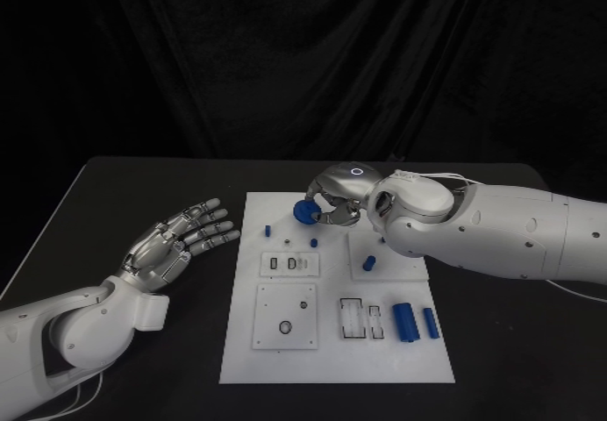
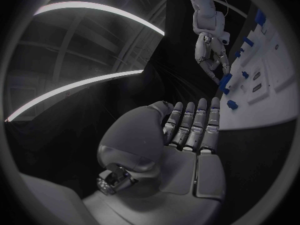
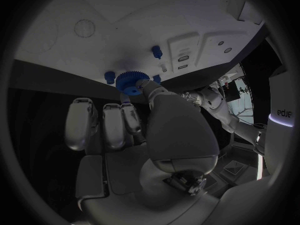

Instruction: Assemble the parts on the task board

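Here, at the black table (image 1: 139,189), my left hand (image 1: 180,242) hovers palm-down beside the task board (image 1: 240,351), fingers spread and holding nothing, apparently parked clear so the board stays free for the other arm. On the board itself, a small blue peg (image 1: 268,231) stands near the far-left corner, ahead of slotted plates; two blue cylinders (image 1: 415,322) lie side by side toward the near right, next to rectangular slots (image 1: 360,319) that look meant to receive them. Farther right, my right hand (image 1: 339,198) hovers over the board's far edge, thumb and a finger pinching a blue gear (image 3: 131,82), held low, I judge, to be lowered onto a post there. Another blue piece (image 1: 369,261) sits on the raised plate just beneath my forearm.
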Available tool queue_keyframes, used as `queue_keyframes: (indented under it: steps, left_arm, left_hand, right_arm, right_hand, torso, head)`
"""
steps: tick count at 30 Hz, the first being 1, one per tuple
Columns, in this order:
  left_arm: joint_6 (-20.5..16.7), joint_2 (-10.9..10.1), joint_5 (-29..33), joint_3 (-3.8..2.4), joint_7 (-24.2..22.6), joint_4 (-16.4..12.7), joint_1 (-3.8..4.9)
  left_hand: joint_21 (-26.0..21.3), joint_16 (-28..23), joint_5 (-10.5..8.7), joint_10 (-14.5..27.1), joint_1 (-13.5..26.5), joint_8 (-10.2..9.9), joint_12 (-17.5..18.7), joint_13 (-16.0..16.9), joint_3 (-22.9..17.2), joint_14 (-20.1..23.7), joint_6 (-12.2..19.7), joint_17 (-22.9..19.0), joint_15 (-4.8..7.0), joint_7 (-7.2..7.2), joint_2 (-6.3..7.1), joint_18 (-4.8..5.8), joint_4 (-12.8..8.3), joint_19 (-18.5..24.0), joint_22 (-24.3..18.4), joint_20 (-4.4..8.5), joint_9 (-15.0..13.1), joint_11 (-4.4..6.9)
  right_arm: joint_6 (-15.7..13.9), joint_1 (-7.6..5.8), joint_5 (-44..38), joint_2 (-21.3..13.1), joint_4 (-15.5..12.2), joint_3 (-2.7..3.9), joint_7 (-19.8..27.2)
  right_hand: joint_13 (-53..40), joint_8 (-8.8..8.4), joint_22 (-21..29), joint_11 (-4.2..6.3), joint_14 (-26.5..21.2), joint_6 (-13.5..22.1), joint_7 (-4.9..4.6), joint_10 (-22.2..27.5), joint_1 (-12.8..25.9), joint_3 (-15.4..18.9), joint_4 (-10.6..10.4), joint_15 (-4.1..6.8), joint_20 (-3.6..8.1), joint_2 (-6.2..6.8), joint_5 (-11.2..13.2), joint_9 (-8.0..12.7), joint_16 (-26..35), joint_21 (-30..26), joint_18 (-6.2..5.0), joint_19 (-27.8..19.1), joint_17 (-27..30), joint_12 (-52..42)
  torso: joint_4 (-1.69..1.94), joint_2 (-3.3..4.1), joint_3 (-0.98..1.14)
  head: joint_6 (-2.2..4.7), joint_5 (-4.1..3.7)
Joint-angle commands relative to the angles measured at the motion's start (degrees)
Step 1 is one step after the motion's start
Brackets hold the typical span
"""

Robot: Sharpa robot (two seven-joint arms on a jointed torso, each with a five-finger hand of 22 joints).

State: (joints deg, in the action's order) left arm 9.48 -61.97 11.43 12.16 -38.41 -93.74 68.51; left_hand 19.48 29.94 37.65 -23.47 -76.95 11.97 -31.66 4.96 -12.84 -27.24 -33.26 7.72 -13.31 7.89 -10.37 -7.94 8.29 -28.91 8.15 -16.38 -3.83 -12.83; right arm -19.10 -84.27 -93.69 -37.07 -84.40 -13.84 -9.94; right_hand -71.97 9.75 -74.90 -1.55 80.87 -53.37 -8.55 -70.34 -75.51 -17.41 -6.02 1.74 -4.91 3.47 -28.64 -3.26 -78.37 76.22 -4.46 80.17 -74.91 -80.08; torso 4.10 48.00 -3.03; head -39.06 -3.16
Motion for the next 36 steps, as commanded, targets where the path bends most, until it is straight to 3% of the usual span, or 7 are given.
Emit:
queue_keyframes:
  steps: [1,5,6,9,12,19,36]
  left_arm:
    - [0.83,0.17,0.17,-0.04,-0.33,0.00,-0.08]
    - [0.88,0.26,0.17,-0.04,-0.30,0.06,-0.08]
    - [0.90,0.28,0.17,-0.04,-0.29,0.07,-0.09]
    - [0.92,0.31,0.17,-0.04,-0.27,0.11,-0.09]
    - [0.96,0.34,0.17,-0.04,-0.21,0.18,-0.09]
    - [1.08,0.42,0.17,-0.04,-0.13,0.26,-0.10]
    - [1.22,0.40,0.17,-0.04,-0.02,0.37,-0.13]
  left_hand:
    - [0.26,0.21,-0.16,0.03,0.54,-0.28,-0.33,-0.06,-0.45,-0.01,0.00,0.00,-0.20,0.39,0.11,0.96,0.03,0.55,-0.05,0.00,-0.02,-0.51]
    - [0.26,0.21,-0.16,0.03,0.54,-0.28,-0.33,-0.06,-0.45,-0.01,0.00,0.00,-0.20,0.39,0.11,0.96,0.03,0.55,-0.05,0.00,-0.02,-0.51]
    - [0.26,0.21,-0.16,0.03,0.54,-0.28,-0.33,-0.06,-0.45,-0.01,0.00,0.00,-0.20,0.39,0.11,0.96,0.03,0.55,-0.05,0.00,-0.02,-0.51]
    - [0.26,0.21,-0.16,0.03,0.54,-0.28,-0.33,-0.06,-0.45,-0.01,0.00,0.00,-0.20,0.39,0.11,0.96,0.03,0.55,-0.05,0.00,-0.02,-0.51]
    - [0.26,0.21,-0.16,0.03,0.54,-0.28,-0.33,-0.06,-0.45,-0.01,0.00,0.00,-0.20,0.39,0.11,0.96,0.03,0.55,-0.05,0.00,-0.02,-0.51]
    - [0.26,0.24,-0.18,-0.01,0.60,-0.31,-0.35,-0.05,-0.59,0.01,0.07,0.00,-0.20,0.41,0.13,0.98,0.00,0.58,-0.05,0.01,-0.02,-0.55]
    - [0.26,0.25,-0.19,-0.01,0.64,-0.34,-0.35,-0.05,-0.66,0.03,0.15,0.00,-0.20,0.42,0.15,0.99,-0.02,0.59,-0.05,0.01,-0.01,-0.56]
  right_arm:
    - [1.61,0.41,-0.31,0.52,0.57,0.02,-0.42]
    - [2.59,0.73,-0.31,1.18,1.36,0.02,-0.97]
    - [2.85,0.81,-0.31,1.32,1.52,0.02,-1.08]
    - [3.22,0.95,-0.31,1.54,1.79,0.02,-1.26]
    - [3.56,1.07,-0.31,1.71,1.97,0.02,-1.42]
    - [4.25,1.18,-0.31,1.69,2.04,0.02,-2.15]
    - [4.89,1.27,-0.31,1.20,1.81,0.01,-3.28]
  right_hand:
    - [0.38,3.05,-9.50,-0.36,-0.12,-3.24,2.77,0.44,0.25,-0.42,-0.01,-0.37,-0.01,0.15,0.73,-22.66,0.47,-0.73,0.61,-0.22,-1.29,0.21]
    - [0.83,1.91,-9.34,-0.95,-0.55,-2.09,2.12,1.31,0.50,-0.74,0.03,-0.86,-0.40,0.27,3.09,-22.36,0.91,-1.55,0.46,-0.74,-0.92,0.49]
    - [1.18,0.87,-9.25,-1.21,-0.75,-0.73,1.82,1.88,0.74,-0.74,-0.07,-1.04,-0.62,0.29,5.42,-21.97,1.10,-1.98,0.37,-1.02,-0.76,0.69]
    - [1.82,-1.20,-9.16,-1.11,-1.00,2.07,1.33,2.90,1.07,-0.86,-0.25,-1.03,-0.76,0.42,7.41,-20.96,1.31,-2.54,0.23,-1.33,-0.58,1.08]
    - [3.07,-4.39,-8.92,-1.06,-1.55,6.35,1.15,4.71,1.71,-0.58,-0.83,-1.13,-0.85,0.60,12.37,-18.80,1.81,-3.67,-0.01,-1.98,-0.13,1.83]
    - [4.63,-6.21,-8.58,-1.33,-2.32,9.06,0.82,6.98,1.14,-0.53,-0.48,-1.36,-1.00,0.76,13.30,-16.71,2.50,-5.20,-0.30,-2.83,0.51,2.91]
    - [5.64,-6.24,-8.27,-1.52,-3.16,11.37,0.65,8.66,-0.71,-1.30,0.86,-1.57,-1.21,0.66,12.06,-14.47,3.10,-6.77,-0.60,-3.68,1.05,3.76]
  torso:
    - [-0.05,0.04,0.06]
    - [-0.07,0.03,0.10]
    - [-0.08,0.03,0.10]
    - [-0.05,0.03,0.09]
    - [-0.04,0.04,0.10]
    - [0.00,0.03,0.09]
    - [-0.08,0.02,0.11]
  head:
    - [-0.03,0.02]
    - [-0.09,-0.01]
    - [-0.09,0.03]
    - [-0.13,0.07]
    - [-0.21,0.06]
    - [-0.29,0.00]
    - [-0.40,0.12]
